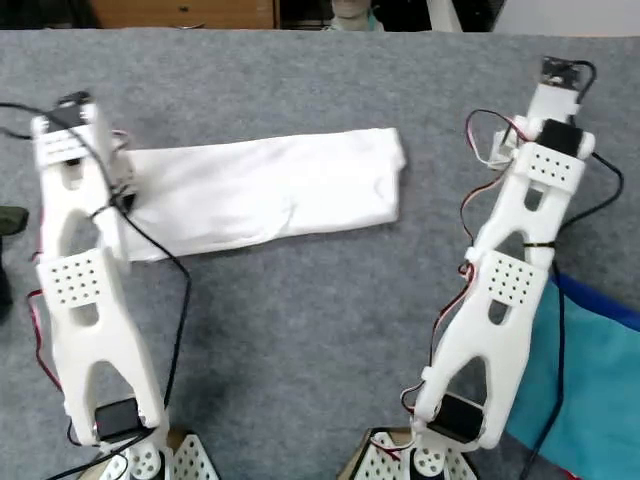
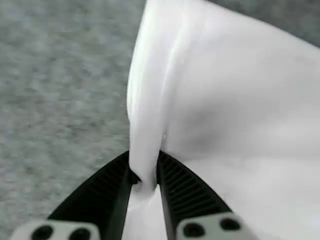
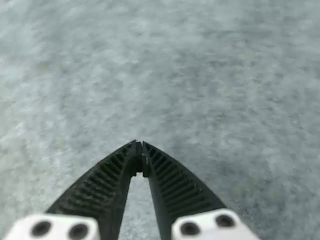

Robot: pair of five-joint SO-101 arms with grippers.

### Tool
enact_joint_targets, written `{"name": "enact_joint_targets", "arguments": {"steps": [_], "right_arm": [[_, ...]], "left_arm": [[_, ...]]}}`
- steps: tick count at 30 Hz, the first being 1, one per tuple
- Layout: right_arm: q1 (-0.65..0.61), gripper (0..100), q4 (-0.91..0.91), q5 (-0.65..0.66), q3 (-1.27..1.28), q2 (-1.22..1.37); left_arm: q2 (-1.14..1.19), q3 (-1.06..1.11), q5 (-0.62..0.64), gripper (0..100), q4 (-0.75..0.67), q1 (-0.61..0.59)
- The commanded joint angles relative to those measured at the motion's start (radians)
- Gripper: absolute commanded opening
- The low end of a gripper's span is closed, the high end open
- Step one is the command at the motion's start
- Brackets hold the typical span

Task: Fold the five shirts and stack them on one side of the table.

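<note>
Left gripper (image 2: 145, 181) pinches the folded white shirt (image 1: 270, 190) at its edge.
Right gripper (image 3: 139, 159), tips together, hangs over grey felt (image 3: 225, 75) beside the shirt.

Grey felt-covered table (image 1: 300, 330), white folded shirt (image 1: 270, 190) flat across its middle, blue cloth (image 1: 590, 380) at one edge.

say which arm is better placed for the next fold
Left, probably. The left pincer is shut on an edge of the white shirt and could carry that end over. The right pincer is shut on nothing, over grey table, off the shirt.
</note>
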Motion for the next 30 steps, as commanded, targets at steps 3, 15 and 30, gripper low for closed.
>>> {"name": "enact_joint_targets", "arguments": {"steps": [3, 15, 30], "right_arm": [[0.036, 0.5, -0.021, -0.046, -0.053, -0.015], [0.035, 0.5, -0.037, -0.044, -0.044, -0.013], [0.031, 0.5, -0.037, -0.044, -0.044, -0.013]], "left_arm": [[-0.030, -0.209, 0.000, 2, 0.098, -0.031], [-0.035, -0.204, 0.002, 2, 0.097, 0.416], [-0.025, -0.431, 0.213, 2, -0.091, 0.773]]}}
